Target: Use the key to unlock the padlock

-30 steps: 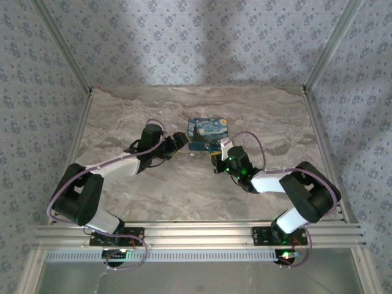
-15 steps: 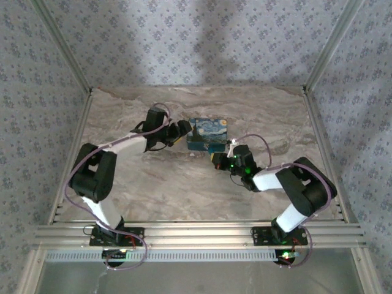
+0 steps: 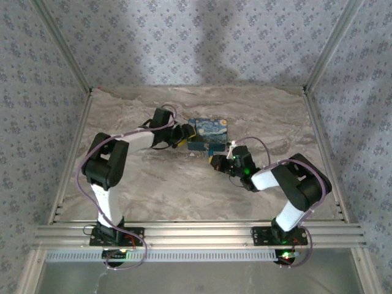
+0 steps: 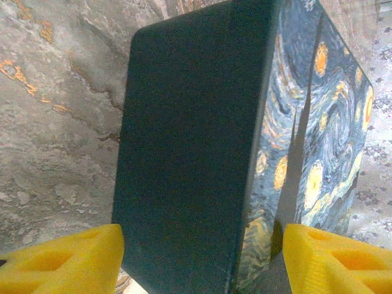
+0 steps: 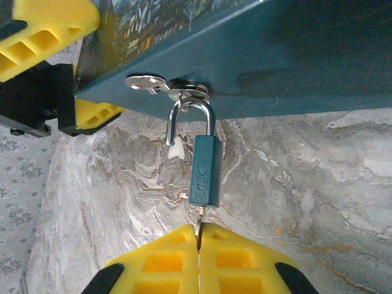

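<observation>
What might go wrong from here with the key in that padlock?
The right end effector holds the slim key between soft-looking pads, so twisting may slip it. The padlock hangs loose from the hasp and may swing instead of turning. The left end effector is still closing on just one end of the Starry Night box, which could shift.

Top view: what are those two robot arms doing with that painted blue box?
The left gripper is closing on the dark blue, yellow-swirled Starry Night box to steady it. A small blue metal padlock hangs from the box's silver hasp, and the right gripper pinches a slim key seated in its underside. One shackle leg looks free, so it seems unlocked.
</observation>
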`<state>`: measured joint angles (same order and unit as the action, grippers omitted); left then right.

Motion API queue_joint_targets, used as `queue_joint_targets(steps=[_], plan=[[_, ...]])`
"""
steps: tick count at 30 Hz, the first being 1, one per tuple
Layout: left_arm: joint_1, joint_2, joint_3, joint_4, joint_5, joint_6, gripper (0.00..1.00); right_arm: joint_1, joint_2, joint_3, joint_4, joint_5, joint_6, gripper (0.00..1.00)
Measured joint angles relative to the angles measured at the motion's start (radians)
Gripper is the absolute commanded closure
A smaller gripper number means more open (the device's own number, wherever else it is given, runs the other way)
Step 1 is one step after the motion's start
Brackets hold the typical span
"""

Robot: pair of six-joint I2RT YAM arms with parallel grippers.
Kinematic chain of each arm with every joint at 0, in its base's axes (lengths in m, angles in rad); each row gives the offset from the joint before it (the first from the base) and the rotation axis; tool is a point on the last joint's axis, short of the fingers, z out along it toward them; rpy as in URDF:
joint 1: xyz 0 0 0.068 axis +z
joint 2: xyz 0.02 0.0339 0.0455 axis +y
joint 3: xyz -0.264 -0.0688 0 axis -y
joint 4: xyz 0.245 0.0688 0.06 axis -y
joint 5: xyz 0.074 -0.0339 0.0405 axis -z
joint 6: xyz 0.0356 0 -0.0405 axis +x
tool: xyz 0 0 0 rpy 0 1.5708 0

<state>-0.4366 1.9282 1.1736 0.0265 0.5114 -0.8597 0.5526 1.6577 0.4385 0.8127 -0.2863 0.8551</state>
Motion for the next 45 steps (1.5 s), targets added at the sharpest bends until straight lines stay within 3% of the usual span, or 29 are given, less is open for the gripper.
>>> queue_joint_targets(steps=[8,14,28,34,45], plan=[[0.001,-0.003,-0.039,0.069,0.012,0.003,0.38,-0.029,-0.074,-0.021,-0.094,0.008,-0.040,0.64],[-0.004,-0.025,-0.087,0.117,0.016,0.003,0.40,-0.085,-0.149,-0.018,-0.134,-0.044,-0.137,0.54],[-0.061,-0.101,-0.176,0.131,-0.014,-0.013,0.41,-0.232,-0.048,0.113,-0.068,-0.205,-0.298,0.48],[-0.070,-0.107,-0.182,0.132,-0.029,-0.022,0.41,-0.236,-0.049,0.074,-0.028,-0.230,-0.336,0.35],[-0.070,-0.107,-0.182,0.132,-0.029,-0.024,0.41,-0.201,0.015,0.019,0.045,-0.279,-0.348,0.35]])
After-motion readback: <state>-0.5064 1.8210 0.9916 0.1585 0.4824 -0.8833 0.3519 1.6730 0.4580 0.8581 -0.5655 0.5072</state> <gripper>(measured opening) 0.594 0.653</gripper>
